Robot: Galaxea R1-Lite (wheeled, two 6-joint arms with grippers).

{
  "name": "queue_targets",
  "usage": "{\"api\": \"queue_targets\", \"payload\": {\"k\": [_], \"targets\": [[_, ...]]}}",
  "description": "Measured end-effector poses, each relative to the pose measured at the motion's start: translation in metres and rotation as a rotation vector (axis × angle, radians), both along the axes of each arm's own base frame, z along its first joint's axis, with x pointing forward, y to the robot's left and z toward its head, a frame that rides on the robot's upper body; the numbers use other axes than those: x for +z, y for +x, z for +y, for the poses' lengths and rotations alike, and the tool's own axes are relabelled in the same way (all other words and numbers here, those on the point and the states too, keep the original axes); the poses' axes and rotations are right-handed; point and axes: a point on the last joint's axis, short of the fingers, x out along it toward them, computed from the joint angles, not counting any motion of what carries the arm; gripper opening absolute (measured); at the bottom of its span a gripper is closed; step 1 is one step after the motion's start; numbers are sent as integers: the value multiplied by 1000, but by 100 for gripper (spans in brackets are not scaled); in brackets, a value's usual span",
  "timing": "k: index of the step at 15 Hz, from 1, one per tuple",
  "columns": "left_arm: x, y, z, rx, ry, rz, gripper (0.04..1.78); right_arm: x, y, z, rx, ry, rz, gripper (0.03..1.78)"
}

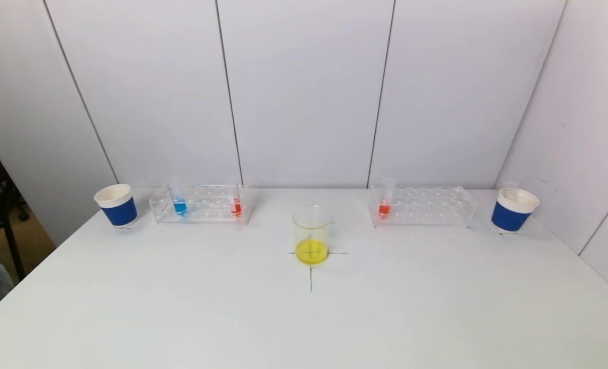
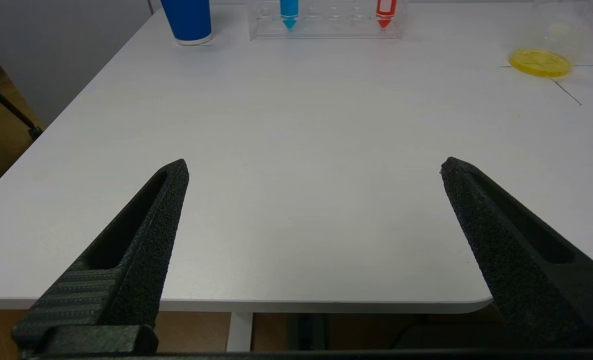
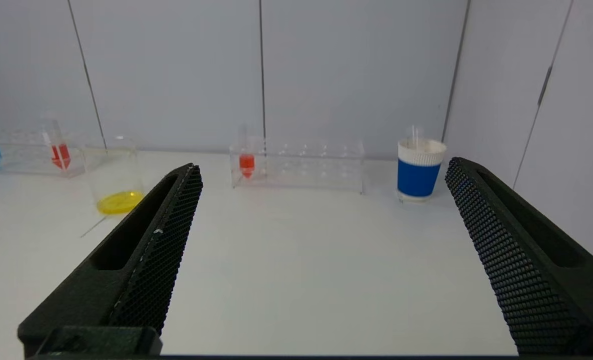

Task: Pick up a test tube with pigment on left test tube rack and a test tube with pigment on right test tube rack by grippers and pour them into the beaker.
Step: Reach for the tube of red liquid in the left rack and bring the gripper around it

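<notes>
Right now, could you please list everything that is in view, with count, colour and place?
table: 1, white, under everything
beaker: 1, clear with yellow liquid, centre on cross mark
left rack: 1, clear, back left
blue tube: 1, left rack
red tube: 1, left rack
right rack: 1, clear, back right
orange-red tube: 1, right rack
paper cups: 2, blue and white, far left, far right
left end effector: black, open, near table edge
right end effector: black, open, above table
</notes>
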Motion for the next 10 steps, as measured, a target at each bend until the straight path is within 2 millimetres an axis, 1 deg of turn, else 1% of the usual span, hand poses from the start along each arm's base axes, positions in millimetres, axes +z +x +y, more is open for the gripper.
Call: {"api": "queue_targets", "payload": {"k": [1, 2, 4, 8, 10], "targets": [[0, 0, 0, 0, 0, 0, 176, 0, 0, 0, -4, -14, -21, 177], [0, 0, 0, 0, 0, 0, 176, -4, 1, 0, -11, -16, 6, 177], [0, 0, 0, 0, 0, 0, 176, -16, 4, -1, -28, -11, 117, 177], [0, 0, 0, 0, 0, 0, 176, -28, 5, -2, -84, -9, 245, 177], [0, 0, 0, 0, 0, 0, 176, -29, 5, -2, -87, -6, 254, 177]]}}
